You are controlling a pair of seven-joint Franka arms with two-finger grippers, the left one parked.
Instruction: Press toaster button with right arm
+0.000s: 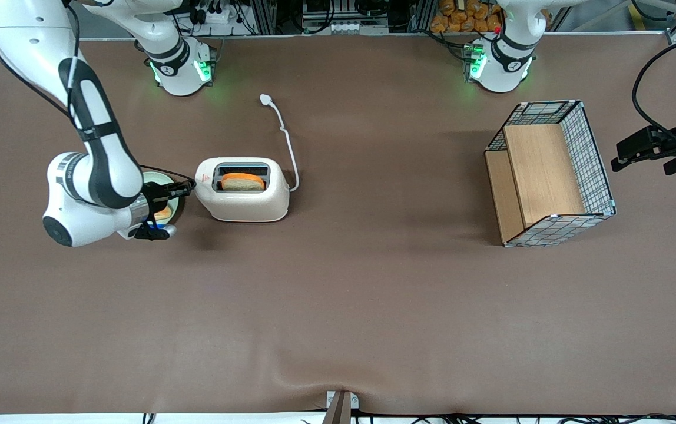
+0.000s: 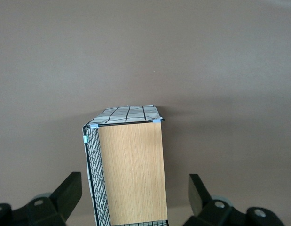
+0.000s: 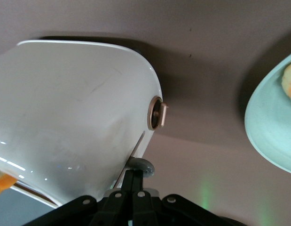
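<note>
The cream-white toaster (image 1: 244, 197) stands on the brown table with a slice of bread (image 1: 242, 181) in its top slot. The right arm (image 1: 96, 171) reaches in low from the working arm's end of the table. Its gripper (image 1: 189, 186) is at the toaster's narrow end. In the right wrist view the black fingers (image 3: 134, 181) are shut together, and their tips touch the small grey toaster button (image 3: 141, 166) that sticks out of the toaster (image 3: 65, 122). A round brass dial (image 3: 157, 113) sits on the same end of the toaster.
A pale green plate (image 1: 168, 207) with a piece of food lies under the gripper; it also shows in the right wrist view (image 3: 270, 136). The white cord and plug (image 1: 266, 100) trail toward the arm bases. A wire basket with wooden boards (image 1: 550, 174) stands toward the parked arm's end.
</note>
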